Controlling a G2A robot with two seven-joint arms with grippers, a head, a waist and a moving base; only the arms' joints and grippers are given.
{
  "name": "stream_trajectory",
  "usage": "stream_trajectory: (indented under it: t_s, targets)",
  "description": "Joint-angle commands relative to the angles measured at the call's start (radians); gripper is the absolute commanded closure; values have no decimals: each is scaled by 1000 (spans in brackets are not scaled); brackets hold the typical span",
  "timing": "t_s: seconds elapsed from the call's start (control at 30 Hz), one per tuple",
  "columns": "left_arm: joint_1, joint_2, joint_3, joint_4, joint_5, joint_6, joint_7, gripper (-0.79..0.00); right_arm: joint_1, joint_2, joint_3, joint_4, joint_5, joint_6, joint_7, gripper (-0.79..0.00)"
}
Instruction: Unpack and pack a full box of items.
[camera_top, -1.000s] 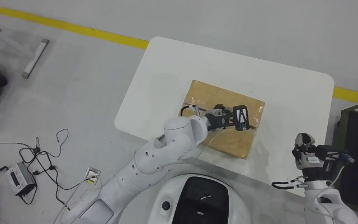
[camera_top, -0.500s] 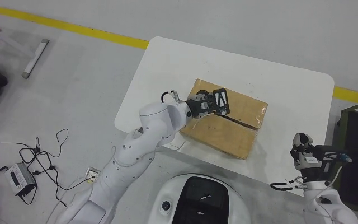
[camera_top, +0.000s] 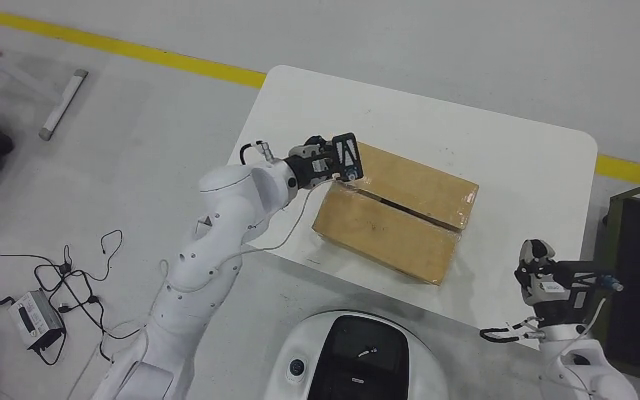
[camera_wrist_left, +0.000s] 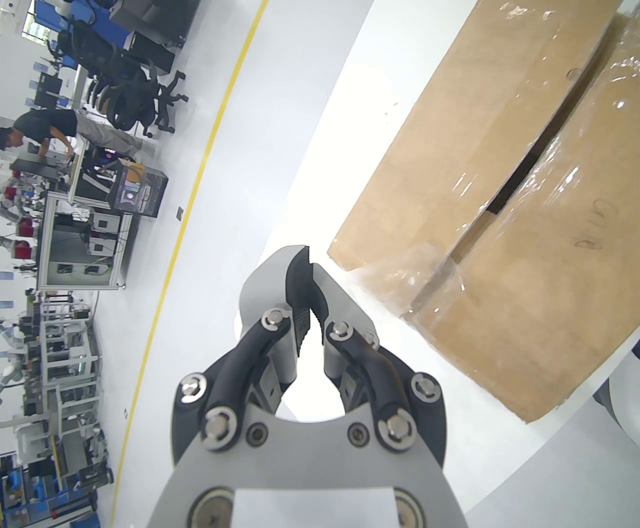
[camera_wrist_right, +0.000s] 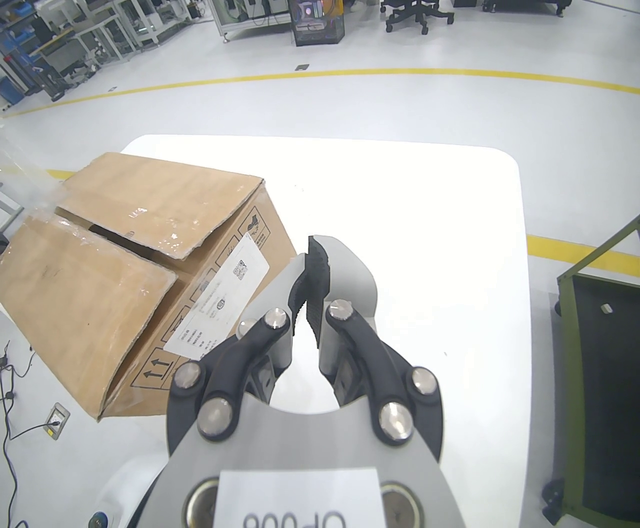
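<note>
The brown cardboard box (camera_top: 400, 215) sits on the white rounded table (camera_top: 500, 140), its 2 top flaps nearly shut. The left gripper (camera_wrist_left: 305, 257) is clenched just beside a box corner where clear tape (camera_wrist_left: 400, 280) crumples. The right gripper (camera_wrist_right: 312, 250), also clenched, hangs well apart. If the step is opening, the tape wants a steady pull along the seam. Whether tape sits between the pads is unclear; the contents are hidden.

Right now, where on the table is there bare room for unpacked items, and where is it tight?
Bare: the strip between the box and the far edge of the table, and the patch between the box's right end and the table's right edge. Tight: the near edge, which the box almost reaches, and the box's far-left corner beside the left gripper.
</note>
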Motion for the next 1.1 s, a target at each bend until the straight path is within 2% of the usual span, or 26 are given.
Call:
stream_trajectory:
  t_s: [0.0, 0.47, 1.07]
  targets:
    - [5, 5, -20, -5, 7, 1, 3, 0, -2, -1, -1, -1, -1, 2, 0, 0]
    - [23, 36, -130, 20, 72, 1, 43, 0, -9, -4, -4, -3, -10, 6, 4, 0]
    - [41, 65, -204, 98, 130, 50, 79, 0, -1, -8, -5, 2, -15, 13, 9, 0]
